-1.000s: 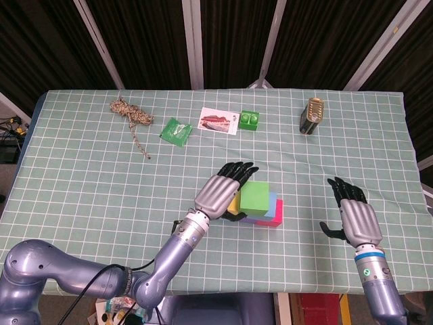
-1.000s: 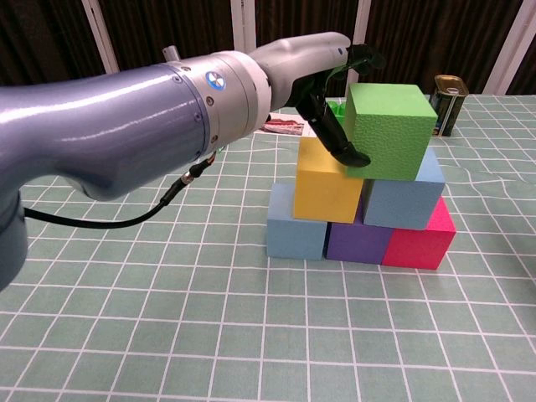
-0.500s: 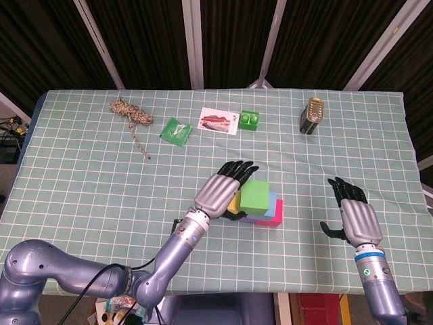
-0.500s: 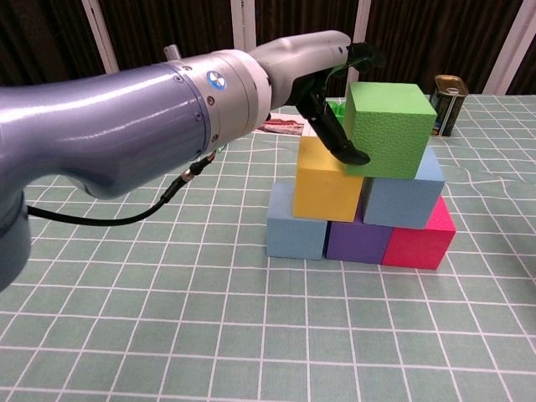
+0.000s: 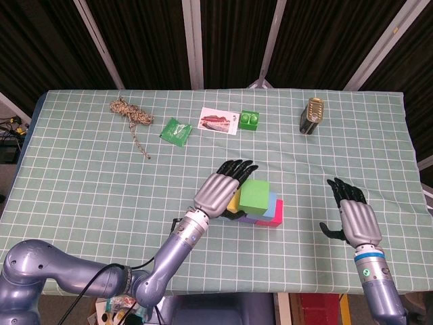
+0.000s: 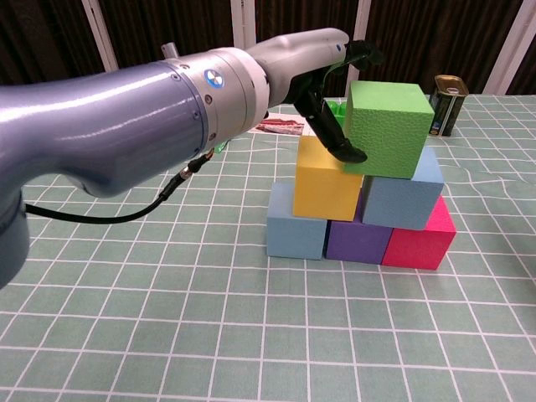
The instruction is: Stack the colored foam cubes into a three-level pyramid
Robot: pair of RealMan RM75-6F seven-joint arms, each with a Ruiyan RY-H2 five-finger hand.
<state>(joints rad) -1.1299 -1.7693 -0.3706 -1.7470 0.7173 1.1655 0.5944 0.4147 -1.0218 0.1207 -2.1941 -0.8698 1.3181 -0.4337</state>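
The green cube (image 6: 387,130) sits on top of the stack, resting on a yellow cube (image 6: 328,180) and a light blue cube (image 6: 402,201). Below them stand a blue cube (image 6: 297,230), a purple cube (image 6: 358,240) and a pink cube (image 6: 419,239) in a row. My left hand (image 6: 310,67) rests open against the green cube, thumb on its left face and fingers reaching over the far side. From the head view the left hand (image 5: 220,191) covers the stack's left part beside the green cube (image 5: 255,196). My right hand (image 5: 353,213) is held open above the cloth to the right, apart from the cubes.
At the far side lie a coiled rope (image 5: 128,112), a green packet (image 5: 176,131), a printed leaflet (image 5: 218,120), a small green block (image 5: 249,120) and a brass can (image 5: 312,116). The checked tablecloth (image 5: 88,183) ends close to the right wrist.
Almost nothing: the left thumb has crept slightly up the green cube's side. The cubes and the right hand have stayed put.
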